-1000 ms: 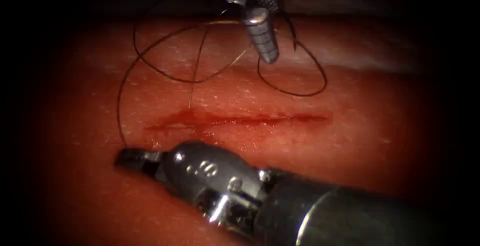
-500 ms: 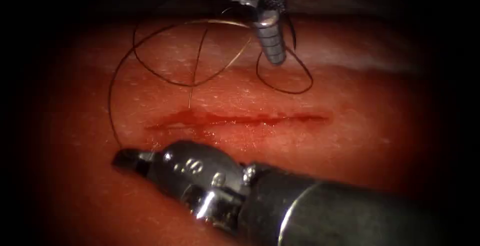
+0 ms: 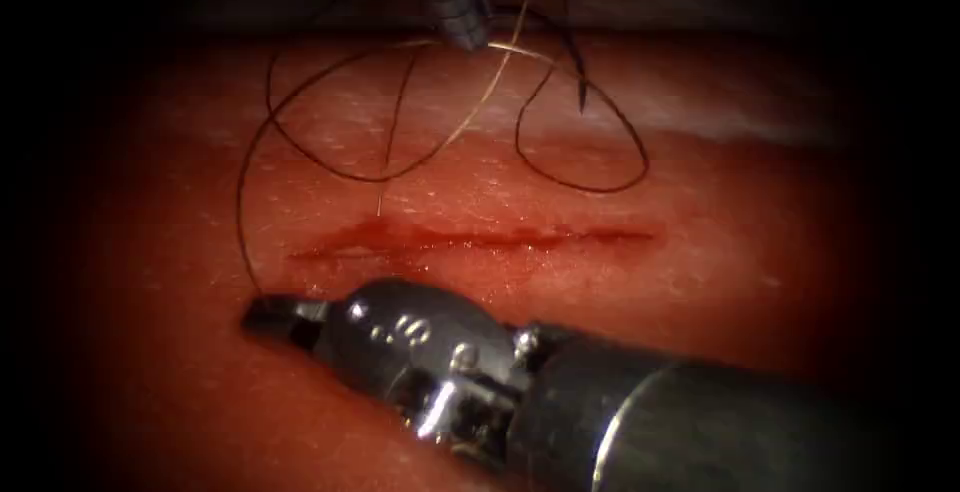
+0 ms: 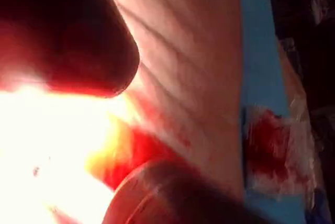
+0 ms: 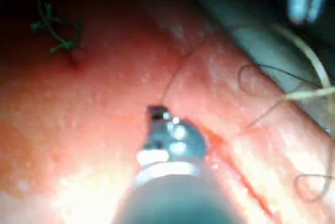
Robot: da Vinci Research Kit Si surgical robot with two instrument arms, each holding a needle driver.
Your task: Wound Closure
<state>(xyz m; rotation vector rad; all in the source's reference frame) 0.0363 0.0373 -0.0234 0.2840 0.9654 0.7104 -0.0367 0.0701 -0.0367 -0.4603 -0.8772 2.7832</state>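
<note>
Right arm's gripper (image 3: 275, 314), lower left of the endoscope frame, entering from the lower right: jaws clenched on the dark thread (image 3: 243, 214), its tip resting just below the left end of the cut (image 3: 470, 240); the wrist housing bears small stamped marks too small to read. Left arm's gripper (image 3: 458, 12), top centre: whether it is clenched or released cannot be told; since half a second ago it has drawn upward and leftward, now lying higher in the frame. Thread: rises from the right gripper in a long arc up the left side, crosses itself in several loops above the cut, with a further loop at upper right; the loop outlines have shifted slightly since the earlier frame. A paler strand (image 3: 470, 117) runs diagonally from near the left gripper. Needle: cannot be picked out with certainty among the strands. Tissue (image 3: 720, 282): red fluid along the cut. Right wrist view: same gripper (image 5: 157, 114) on the thread, beside the cut.
</note>
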